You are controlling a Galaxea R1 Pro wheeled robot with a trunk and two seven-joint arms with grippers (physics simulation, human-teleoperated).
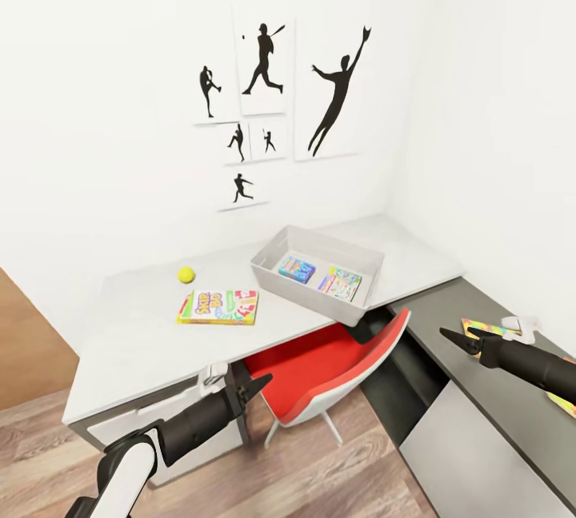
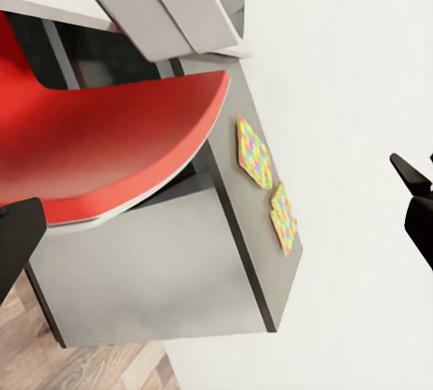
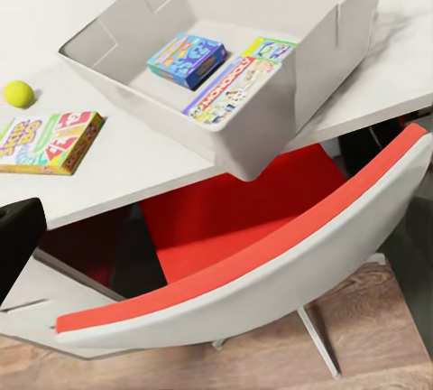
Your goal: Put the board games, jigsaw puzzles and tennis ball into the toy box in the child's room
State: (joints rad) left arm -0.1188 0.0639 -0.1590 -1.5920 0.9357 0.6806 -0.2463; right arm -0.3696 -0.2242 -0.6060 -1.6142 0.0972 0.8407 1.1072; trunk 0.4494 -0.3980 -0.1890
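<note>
White walls with black baseball silhouettes [image 1: 276, 102] back the pale table [image 1: 144, 342], which fills the middle of the head view and joins a dark grey cabinet section [image 1: 480, 358] at lower right. You have the toy box [image 1: 316, 272] at frame centre, hanging over the table's front edge above the red chair [image 1: 336, 366], with the small blue board game [image 1: 297, 268] and the illustrated board game [image 1: 344, 284] already lying flat inside.

What is left to collect, as I read it: the Skip-Bo box [image 1: 218, 306] left of the toy box, the tennis ball [image 1: 186, 274] just behind it, and the two jigsaw puzzles [image 2: 267, 182] on the cabinet top.

Your right gripper [image 1: 458, 337] sits at the right edge, fingers spread and holding nothing. One jigsaw puzzle [image 1: 490, 329] lies just beyond those fingertips, toward the frame's right. The other runs back under the arm toward the lower right corner, long axes roughly in line along the cabinet.

Your left gripper [image 1: 254, 387] hangs low at lower left, below the table edge beside the chair. It carries nothing, but I cannot tell how far its fingers are parted. It is well apart from the puzzles, so the right arm is clearly the nearer one; the left is better placed for the Skip-Bo box up and to its left.
</note>
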